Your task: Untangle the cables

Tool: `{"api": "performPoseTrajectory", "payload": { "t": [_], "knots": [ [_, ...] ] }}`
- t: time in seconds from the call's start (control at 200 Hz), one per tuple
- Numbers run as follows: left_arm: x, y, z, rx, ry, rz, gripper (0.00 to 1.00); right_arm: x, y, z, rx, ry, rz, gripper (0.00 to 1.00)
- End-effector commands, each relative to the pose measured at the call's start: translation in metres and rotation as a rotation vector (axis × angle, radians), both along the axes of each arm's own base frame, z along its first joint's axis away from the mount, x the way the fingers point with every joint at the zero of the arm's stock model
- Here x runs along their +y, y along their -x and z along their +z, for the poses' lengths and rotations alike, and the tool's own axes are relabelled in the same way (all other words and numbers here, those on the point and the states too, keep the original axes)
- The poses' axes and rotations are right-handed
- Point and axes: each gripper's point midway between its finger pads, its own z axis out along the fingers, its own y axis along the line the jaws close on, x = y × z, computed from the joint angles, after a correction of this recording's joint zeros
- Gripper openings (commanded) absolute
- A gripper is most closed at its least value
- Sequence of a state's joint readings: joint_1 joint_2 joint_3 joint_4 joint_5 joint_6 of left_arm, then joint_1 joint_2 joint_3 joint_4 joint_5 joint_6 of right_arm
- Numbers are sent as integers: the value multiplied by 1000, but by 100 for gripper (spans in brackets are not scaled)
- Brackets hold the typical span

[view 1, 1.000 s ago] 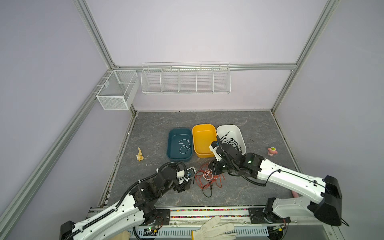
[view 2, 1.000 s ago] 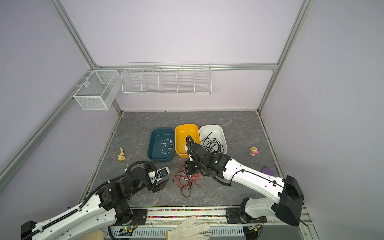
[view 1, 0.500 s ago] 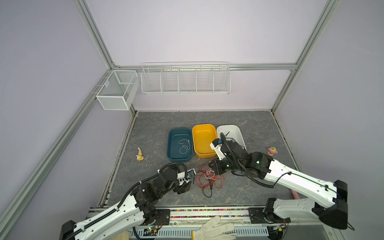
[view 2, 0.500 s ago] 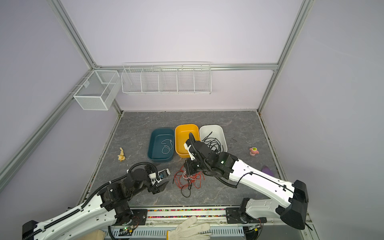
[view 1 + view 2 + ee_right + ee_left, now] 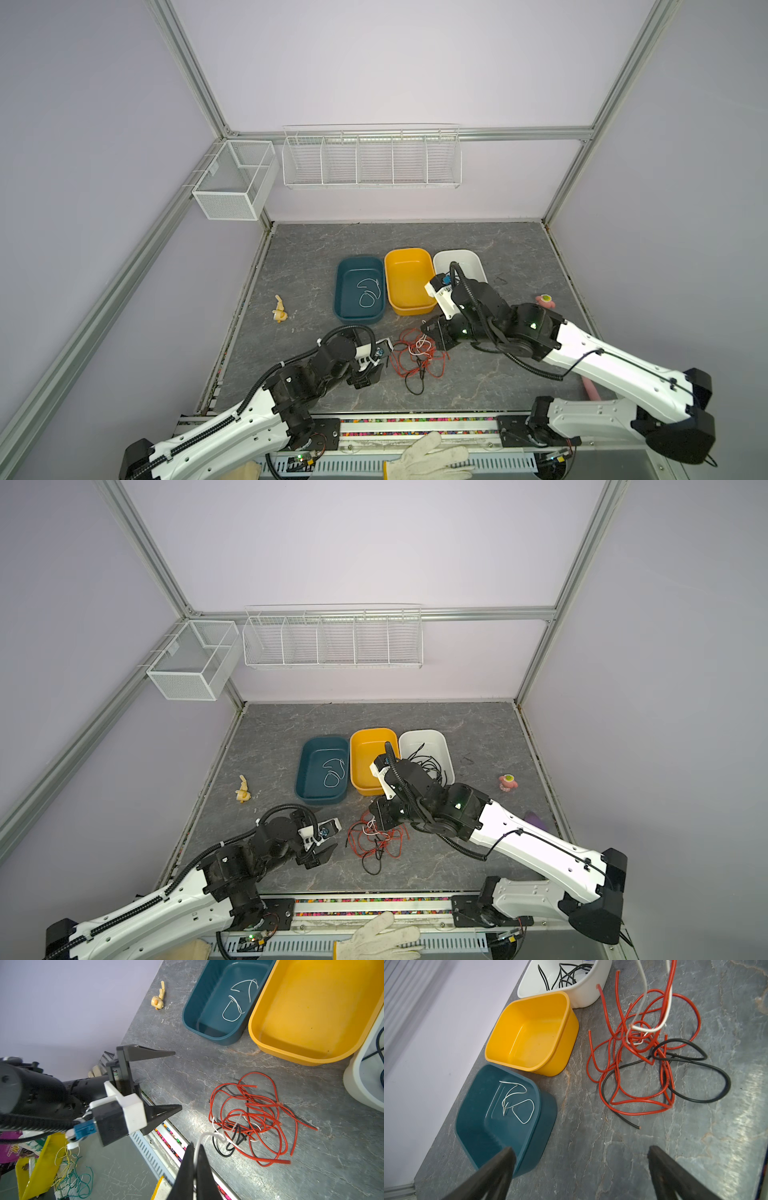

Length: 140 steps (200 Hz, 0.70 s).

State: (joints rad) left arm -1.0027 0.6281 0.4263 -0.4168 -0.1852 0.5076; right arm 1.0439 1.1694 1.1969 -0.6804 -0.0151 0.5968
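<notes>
My right arm's elbow has swung back, yet the right gripper (image 5: 195,1148) stays pinched on the white cable (image 5: 208,1134) rising from the tangled cables (image 5: 417,355) lying between both arms, which I judge still snagged — the left gripper (image 5: 580,1148) waits beside them, spread wide

We see a grey marbled surface (image 5: 316,249) bearing a teal bin (image 5: 359,319), a yellow bin (image 5: 413,309) and a white bin (image 5: 457,252) side by side. The cables (image 5: 417,353) lie tangled nearby, with a yellow toy (image 5: 279,309) and a pink toy (image 5: 545,300) well apart.

Cable tangle (image 5: 417,353) before middle tub (image 5: 411,309); left claw (image 5: 178,1081) just left; right claw (image 5: 195,1148) seemingly over rear.
</notes>
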Motion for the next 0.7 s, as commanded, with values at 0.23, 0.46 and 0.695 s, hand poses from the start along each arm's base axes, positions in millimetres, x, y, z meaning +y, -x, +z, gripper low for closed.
{"api": "performPoseTrajectory", "payload": {
  "t": [0.23,0.46,0.695],
  "knots": [
    [-1,1,-3,4,4,-2,99,-4,10,41,-66,-62,39,7],
    [-1,1,-3,1,3,-1,99,-5,15,72,-124,-117,77,7],
    [-1,1,-2,-1,7,-3,99,-3,26,107,-193,-221,145,7]
  ]
}}
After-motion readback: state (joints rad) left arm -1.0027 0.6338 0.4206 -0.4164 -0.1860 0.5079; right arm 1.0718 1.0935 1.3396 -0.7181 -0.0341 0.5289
